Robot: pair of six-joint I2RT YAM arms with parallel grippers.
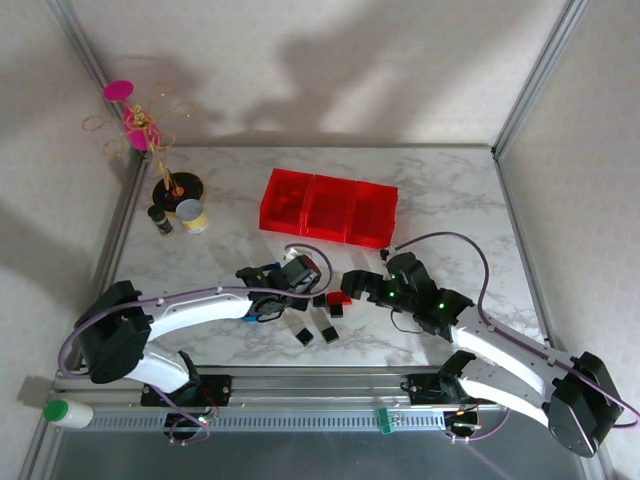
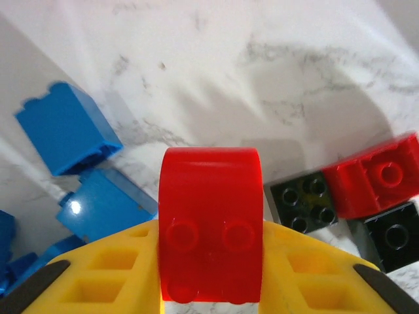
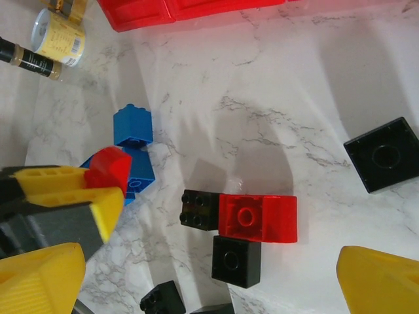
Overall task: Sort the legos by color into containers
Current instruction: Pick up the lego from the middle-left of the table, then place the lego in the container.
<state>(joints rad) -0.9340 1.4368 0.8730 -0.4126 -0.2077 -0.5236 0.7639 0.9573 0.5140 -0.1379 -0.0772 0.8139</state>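
Clearly you have much left: left pincer (image 2: 209, 265) clamps a red brick (image 2: 209, 209), right pincer (image 3: 209, 284) stands apart, and loose bricks (image 3: 236, 261) lie outside the bins (image 1: 312, 231).

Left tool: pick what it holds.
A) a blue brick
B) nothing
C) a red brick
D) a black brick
C: in the left wrist view the left tool is shut on a red brick, while the blue and black bricks lie loose on the table.
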